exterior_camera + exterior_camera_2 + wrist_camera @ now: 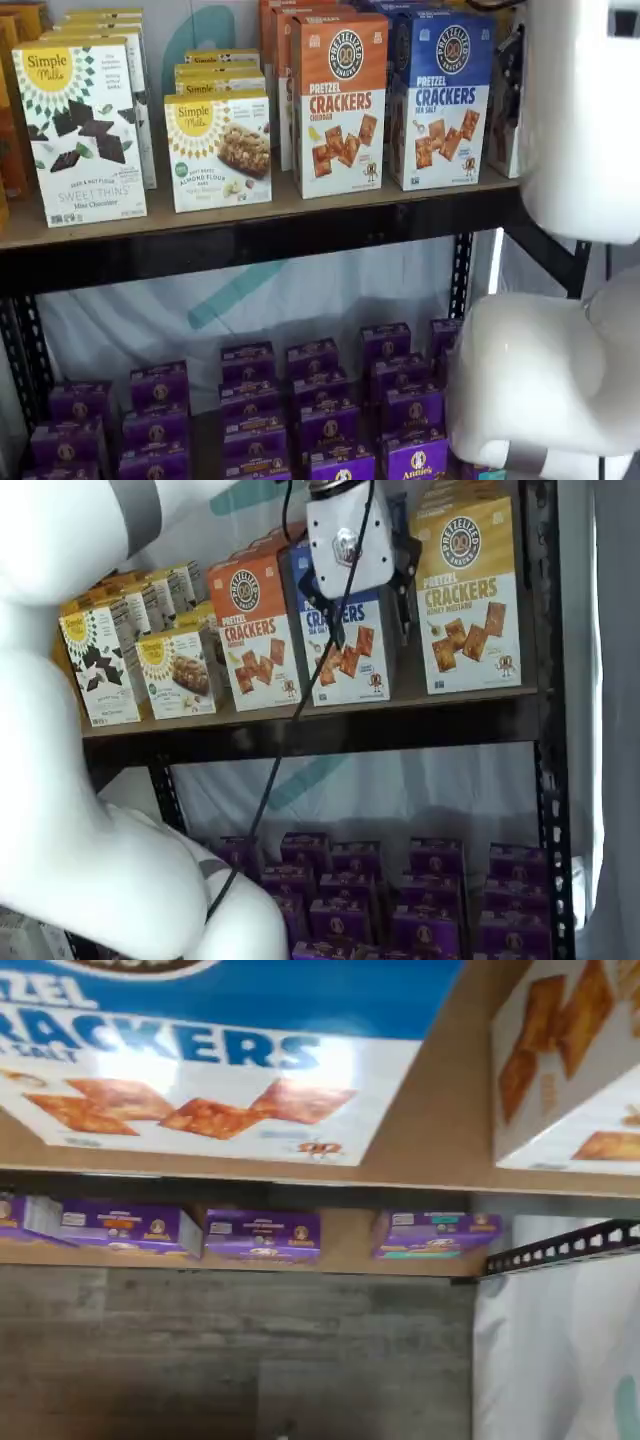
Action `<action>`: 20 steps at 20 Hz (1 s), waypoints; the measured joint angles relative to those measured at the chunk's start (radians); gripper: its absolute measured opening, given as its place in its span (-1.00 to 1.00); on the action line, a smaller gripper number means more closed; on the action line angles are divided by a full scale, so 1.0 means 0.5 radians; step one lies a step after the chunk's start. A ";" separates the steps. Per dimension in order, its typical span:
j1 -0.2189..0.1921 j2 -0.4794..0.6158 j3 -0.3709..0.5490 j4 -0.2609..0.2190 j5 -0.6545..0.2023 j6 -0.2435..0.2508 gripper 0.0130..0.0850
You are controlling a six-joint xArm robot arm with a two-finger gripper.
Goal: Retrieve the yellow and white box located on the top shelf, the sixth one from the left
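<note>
My pincer (352,600) spread apart, empty, before blue sea-salt box (350,650). Yellow and white box (470,595) untouched on top shelf (330,730); reach, grasp, retrieval remain.

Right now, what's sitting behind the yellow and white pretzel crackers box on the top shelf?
Behind the yellow and white box on the top shelf, the yellow tops of more boxes like it show in a row. The front box covers their faces, so I can't tell how many.
</note>
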 joint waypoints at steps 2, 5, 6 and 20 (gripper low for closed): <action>-0.030 0.025 -0.020 0.007 -0.026 -0.027 1.00; -0.073 0.057 -0.047 0.035 -0.059 -0.065 1.00; -0.084 0.069 -0.057 0.040 -0.070 -0.075 1.00; -0.242 0.239 -0.242 0.107 -0.127 -0.221 1.00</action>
